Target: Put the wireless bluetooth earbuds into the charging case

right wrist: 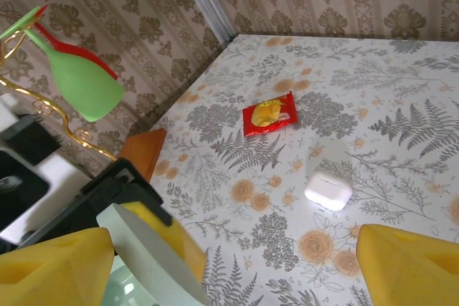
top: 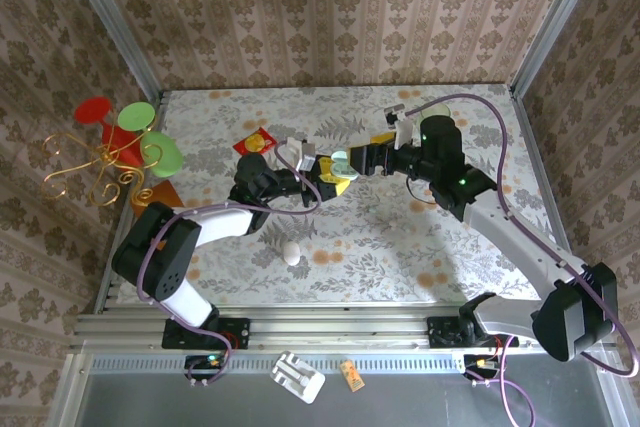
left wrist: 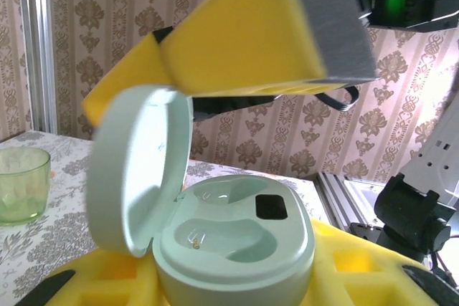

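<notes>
- Two arms are meeting near the middle of the floral table [top: 400, 237] in the top view. The left gripper [top: 322, 173] is clamping the charging case [top: 340, 160]. The right gripper [top: 358, 161] is hovering with its fingers spread, just at 3 o'clock of the case.
- Also from above, a white egg-shaped oval [top: 292, 253] is lying at 7 o'clock of the case, well apart from it. A red packet [top: 257, 140] is lying at 10 o'clock. A gold wire stand [top: 115, 142] carrying red and green discs is standing at the table's 9 o'clock edge.
- Seen from the left wrist, the case [left wrist: 237, 249] is sitting at 6 o'clock between the left gripper's yellow pads [left wrist: 358, 270]. Its lid [left wrist: 136, 170] is standing hinged up at 9 o'clock, and its moulded wells are lying exposed.
- One yellow finger [left wrist: 258, 34] of the right gripper is hanging at 12 o'clock, just above the lid; whether it is touching, I cannot tell. A pale green cup [left wrist: 21, 184] is standing on the table at 9 o'clock.
- Seen from the right wrist, that gripper's yellow fingertips [right wrist: 409, 263] are showing wide apart at 7 and 5 o'clock, gripping nothing. The raised lid [right wrist: 150, 256] is standing just beside the 7 o'clock one.
- Between the fingertips, the white oval [right wrist: 328, 191] is lying on the table toward 4 o'clock. The red packet [right wrist: 269, 114] is lying near 12 o'clock of centre. A green disc [right wrist: 90, 87] is leaning at 10 o'clock.
</notes>
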